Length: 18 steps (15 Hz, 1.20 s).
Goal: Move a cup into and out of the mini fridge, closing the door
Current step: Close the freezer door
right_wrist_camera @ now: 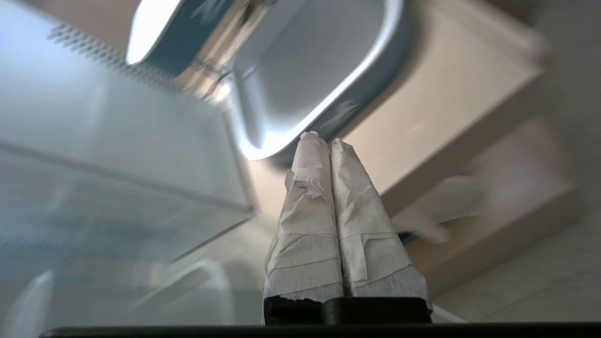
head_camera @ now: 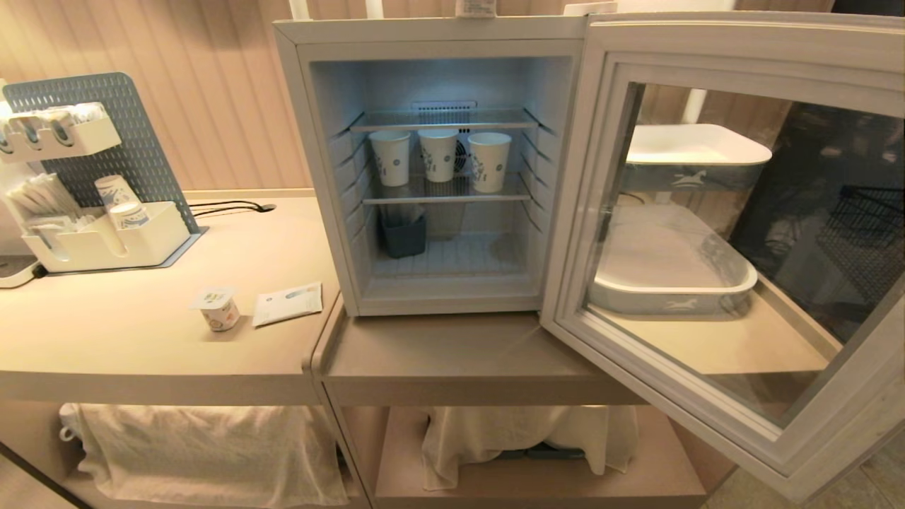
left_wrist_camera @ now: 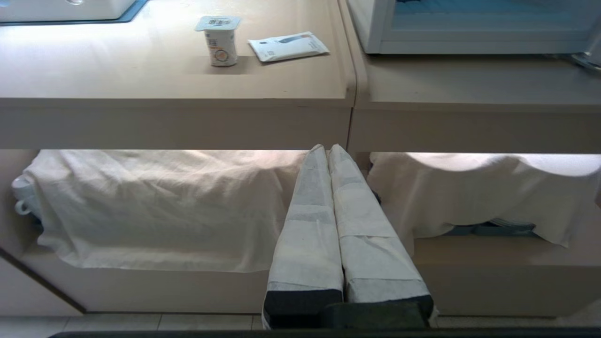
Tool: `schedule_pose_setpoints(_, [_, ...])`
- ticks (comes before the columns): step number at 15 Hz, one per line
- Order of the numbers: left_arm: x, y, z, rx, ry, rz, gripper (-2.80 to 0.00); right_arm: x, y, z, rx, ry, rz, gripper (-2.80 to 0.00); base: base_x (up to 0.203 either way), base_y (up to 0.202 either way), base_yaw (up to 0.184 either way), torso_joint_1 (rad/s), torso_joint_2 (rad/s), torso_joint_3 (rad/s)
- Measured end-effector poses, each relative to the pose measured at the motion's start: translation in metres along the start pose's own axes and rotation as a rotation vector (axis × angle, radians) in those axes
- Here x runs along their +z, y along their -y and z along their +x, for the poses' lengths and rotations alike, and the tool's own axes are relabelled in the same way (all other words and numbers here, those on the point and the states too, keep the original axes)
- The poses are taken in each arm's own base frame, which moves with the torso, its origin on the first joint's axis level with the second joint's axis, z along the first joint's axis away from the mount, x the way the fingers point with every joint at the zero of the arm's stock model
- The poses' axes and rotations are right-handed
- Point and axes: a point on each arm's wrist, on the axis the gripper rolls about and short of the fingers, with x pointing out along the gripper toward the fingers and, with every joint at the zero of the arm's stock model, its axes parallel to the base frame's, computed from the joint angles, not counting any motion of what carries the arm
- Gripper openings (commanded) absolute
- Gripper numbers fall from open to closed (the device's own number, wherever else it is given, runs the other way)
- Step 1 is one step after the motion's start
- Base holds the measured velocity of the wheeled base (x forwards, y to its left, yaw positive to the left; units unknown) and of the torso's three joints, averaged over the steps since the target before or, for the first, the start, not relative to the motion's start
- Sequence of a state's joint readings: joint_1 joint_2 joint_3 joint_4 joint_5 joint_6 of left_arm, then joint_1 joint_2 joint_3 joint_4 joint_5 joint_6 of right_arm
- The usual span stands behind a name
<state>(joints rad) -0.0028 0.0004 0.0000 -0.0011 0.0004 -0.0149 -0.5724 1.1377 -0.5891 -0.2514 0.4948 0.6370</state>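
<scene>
Tape-wrapped fingers of the right end effector [right_wrist_camera: 328, 141] are clenched, empty, near a grey-white tray [right_wrist_camera: 328, 84]; the left end effector [left_wrist_camera: 327, 149] – also clenched – hangs below the beige table [left_wrist_camera: 141, 80], where the squat white foil-lidded cup [head_camera: 216, 308] stands, left of the white mini fridge [head_camera: 318, 141] – its glass-windowed door [head_camera: 601, 177] wide open.

A: The worktop [head_camera: 141, 332] looks matt and smooth, a beige laminate. The door [head_camera: 714, 233]?

B: Glossy glass pane in a pale plastic-looking frame. The mini fridge [head_camera: 431, 170] has thin glass shelves inside.

A: The cup [head_camera: 218, 309] has a printed foil lid.

B: Crumpled white cloth [left_wrist_camera: 155, 206] hangs below, and both grippers' fingers [right_wrist_camera: 310, 220] are wrapped in rough, wrinkled tape.
</scene>
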Motion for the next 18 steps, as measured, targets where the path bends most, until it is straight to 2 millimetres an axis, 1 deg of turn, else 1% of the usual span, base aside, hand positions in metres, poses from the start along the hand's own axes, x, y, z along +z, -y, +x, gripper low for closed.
schedule_pose_setpoints(1, [0.0, 0.0, 0.0, 0.001, 0.0, 0.0, -2.8, 0.005, 0.008, 0.006, 0.083, -0.063, 0.022, -2.8, 0.0, 0.0, 0.0, 0.0, 0.0, 0.0])
schedule_pose_setpoints(2, [0.0, 0.0, 0.0, 0.001, 0.001, 0.0, -2.8, 0.005, 0.015, 0.01, 0.178, -0.142, 0.042, -2.8, 0.0, 0.0, 0.0, 0.0, 0.0, 0.0])
schedule_pose_setpoints(5, [0.0, 0.0, 0.0, 0.0, 0.0, 0.0, -2.8, -0.006, 0.023, 0.014, 0.441, -0.377, 0.097, -2.8, 0.0, 0.0, 0.0, 0.0, 0.0, 0.0])
schedule_pose_setpoints(7, [0.0, 0.0, 0.0, 0.001, 0.0, 0.0, -2.8, -0.012, 0.019, 0.019, 0.562, -0.492, 0.115, -2.8, 0.0, 0.0, 0.0, 0.0, 0.0, 0.0])
schedule_pose_setpoints(10, [0.0, 0.0, 0.0, 0.0, 0.0, 0.0, -2.8, -0.028, 0.008, 0.029, 0.592, -0.609, 0.14, -2.8, 0.0, 0.0, 0.0, 0.0, 0.0, 0.0])
schedule_pose_setpoints(13, [0.0, 0.0, 0.0, 0.0, -0.001, 0.0, -2.8, -0.052, -0.017, 0.04, 0.57, -0.72, 0.136, -2.8, 0.0, 0.0, 0.0, 0.0, 0.0, 0.0])
schedule_pose_setpoints(14, [0.0, 0.0, 0.0, 0.0, 0.0, 0.0, -2.8, -0.061, -0.03, 0.044, 0.569, -0.755, 0.115, -2.8, 0.0, 0.0, 0.0, 0.0, 0.0, 0.0])
schedule_pose_setpoints(16, [0.0, 0.0, 0.0, 0.0, 0.0, 0.0, -2.8, -0.081, -0.061, 0.05, 0.585, -0.798, 0.047, -2.8, 0.0, 0.0, 0.0, 0.0, 0.0, 0.0])
schedule_pose_setpoints(18, [0.0, 0.0, 0.0, 0.002, 0.0, 0.0, -2.8, -0.101, -0.102, 0.056, 0.623, -0.795, -0.03, -2.8, 0.0, 0.0, 0.0, 0.0, 0.0, 0.0])
